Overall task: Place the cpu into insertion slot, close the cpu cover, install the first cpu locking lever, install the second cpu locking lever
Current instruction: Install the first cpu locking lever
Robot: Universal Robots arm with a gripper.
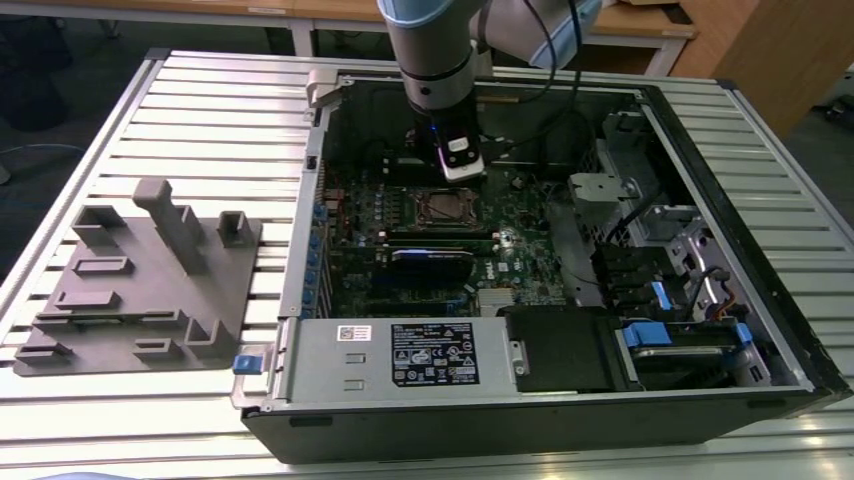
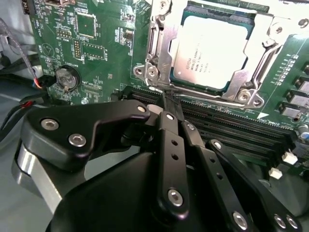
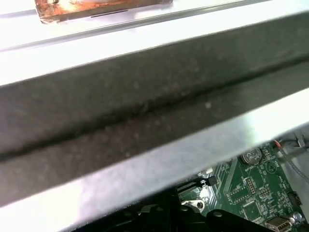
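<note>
The cpu (image 2: 210,48), a flat silvery-tan square, lies in the insertion slot (image 1: 447,208) on the green board inside the open computer case. The cpu cover (image 2: 161,53), a silver frame, lies flat over the chip's edges. My gripper (image 2: 170,99) is shut, its black fingers pressed together. The tips touch the socket's edge beside the long black slots. Whether a thin lever is pinched there I cannot tell. In the exterior view the gripper (image 1: 461,168) hangs just behind the socket.
Long black memory slots (image 2: 231,128) run under the fingers. A coin battery (image 2: 65,77) sits on the board. The case wall (image 3: 145,96) stands close behind the wrist. A grey fixture tray (image 1: 147,280) lies at the exterior view's left. The power supply (image 1: 400,355) is at the front.
</note>
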